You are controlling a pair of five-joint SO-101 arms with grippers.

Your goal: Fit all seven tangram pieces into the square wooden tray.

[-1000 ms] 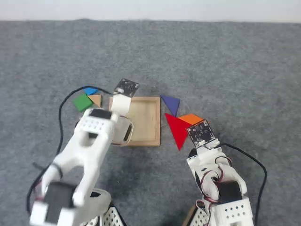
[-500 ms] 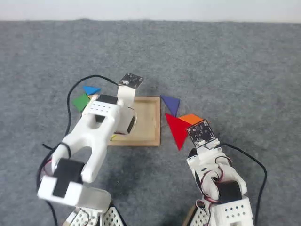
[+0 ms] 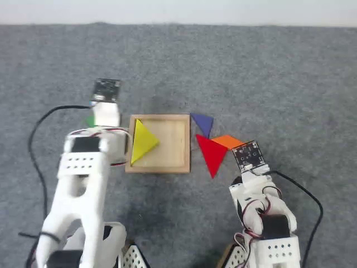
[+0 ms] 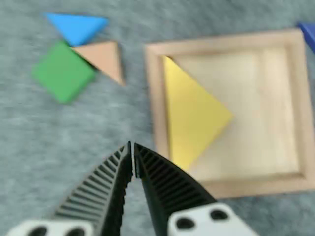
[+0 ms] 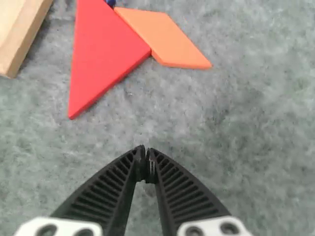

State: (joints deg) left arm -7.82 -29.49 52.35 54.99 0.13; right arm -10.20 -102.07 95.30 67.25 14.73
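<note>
Blue triangle [image 4: 78,27], green square [image 4: 63,71] and tan triangle [image 4: 102,55] huddle together on the grey counter [image 3: 279,72]. They touch one another and lie just off the left wall of the tray [image 3: 186,145], toward the counter's far edge. The left claw [image 4: 132,146] hangs over bare counter beside that same wall, its jaws pressed together on nothing. The trio lies ahead of its tips on the side away from the tray, so I judge this arm the nearer one for them.

The tray sits mid-counter. The yellow triangle [image 3: 142,140] lies inside it, long edge along the left wall and point aimed at the tray's middle, with bare wood over the remaining floor.

Right of the tray, the dark blue triangle [image 3: 202,123] lies by its far right corner. The red triangle [image 3: 212,153] is just beside the right wall, its long edge running roughly along that wall from far to near. The orange parallelogram [image 3: 226,140] touches its right-hand corner. The right claw [image 5: 144,150] hovers over open counter on the near side of the red triangle, closed and empty, with that piece straight ahead of its tips.

One piece of seven looks placed. Red seems to be the right arm's to take, and its claw would first have to open, then close across the triangle, not along that long edge.
</note>
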